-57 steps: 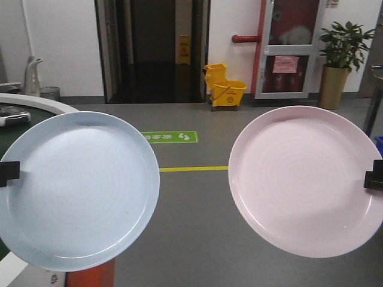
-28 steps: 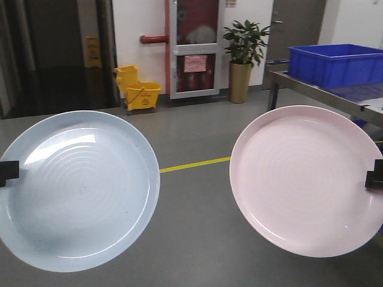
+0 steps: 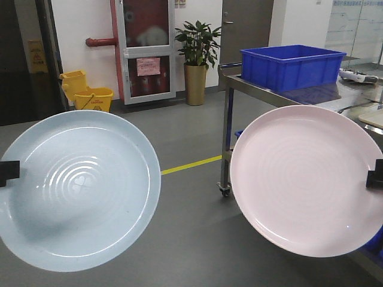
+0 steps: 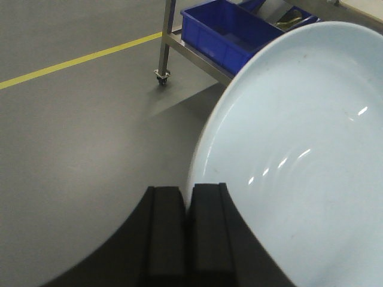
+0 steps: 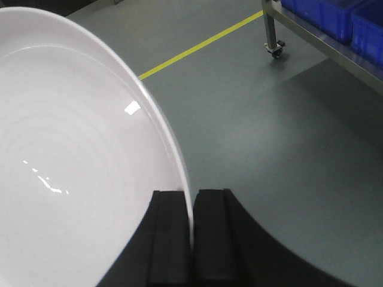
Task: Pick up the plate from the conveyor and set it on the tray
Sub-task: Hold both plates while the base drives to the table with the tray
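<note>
Plates fill the front view, one in each gripper, both held in the air over the grey floor [image 3: 191,239]. The blue plate [image 3: 78,191] hangs on the left and the pink plate [image 3: 305,179] on the right. Both are tipped up so their ringed inner faces look toward the camera, and they are set well apart with bare floor between them. The left gripper [image 4: 187,200] reaches in from the left edge of the front view at about mid-height of its plate. In the left wrist view its two black fingers [image 4: 164,227] stand side by side, closed on the blue plate's rim, which runs down into the narrow slit between them. From there the plate sweeps up and to the right. The right gripper [image 5: 191,206] comes in level from the right edge of the front view, mirroring the other. In the right wrist view its jaws are clamped on the pink plate's rim, one finger on each face, and the plate spreads up and to the left. Only the finger blocks of each arm show; the links behind them are out of frame. A yellow line [image 3: 191,164] crosses the floor behind the plates. A steel cart [image 3: 239,84] on casters stands behind the pink plate, carrying a blue bin [image 3: 290,66]. Farther back are a yellow mop bucket [image 3: 93,98] and a potted plant [image 3: 197,42] by the wall.
</note>
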